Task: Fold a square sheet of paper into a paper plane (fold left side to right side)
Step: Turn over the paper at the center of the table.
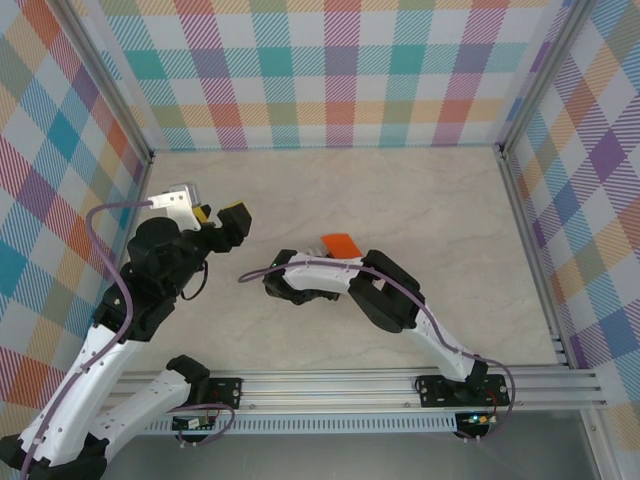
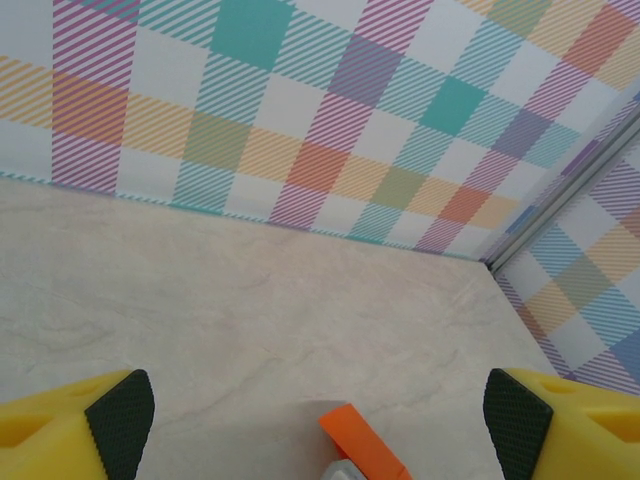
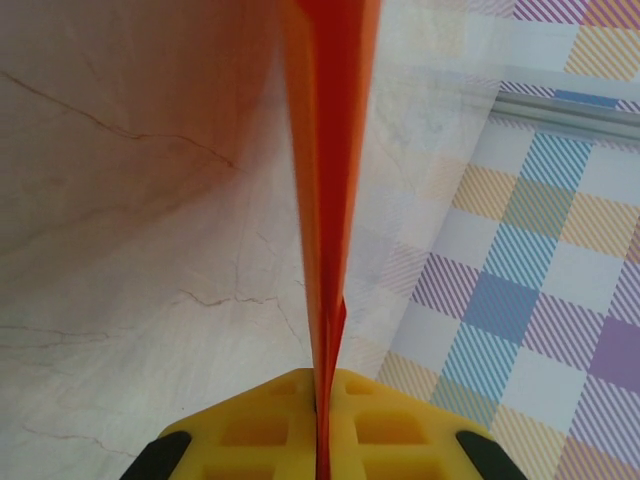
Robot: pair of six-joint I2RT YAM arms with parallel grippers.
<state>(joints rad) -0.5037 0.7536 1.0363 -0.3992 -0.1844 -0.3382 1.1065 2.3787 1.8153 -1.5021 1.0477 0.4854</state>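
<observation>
**A:** Where is the orange paper (image 3: 325,180)?

**B:** It's in the right pincer (image 3: 322,400). The yellow fingers (image 3: 250,430) are pressed together on its near end. From there the paper runs straight out, edge-on in the wrist view, like a thin blade. From above, a small orange corner pokes out just beyond the right pincer, over the desk (image 1: 420,190). I can't tell whether it touches the surface.

**A:** And the left pincer (image 1: 221,216)?

**B:** Spread wide, with nothing between its black pads (image 2: 120,420). It sits to the left of the right pincer, clearly apart, and points toward it.

**A:** How do you expect the paper to handle?

**B:** I'd say it weighs almost nothing, and it's thin. It looks doubled over, and it stands out from the right pincer without drooping, so I'd guess the folding has stiffened it along its length. Across its faces it is probably still floppy. A careless squeeze could leave a crease that won't come out, and a sideways tug could tear it or slide it out of the grip.

**A:** Where would you take hold?

**B:** Flat on both faces, at the free end beyond the right pincer. I'd stay close to the creased edge, where it should be firmest, and keep clear of loose corners.
</observation>
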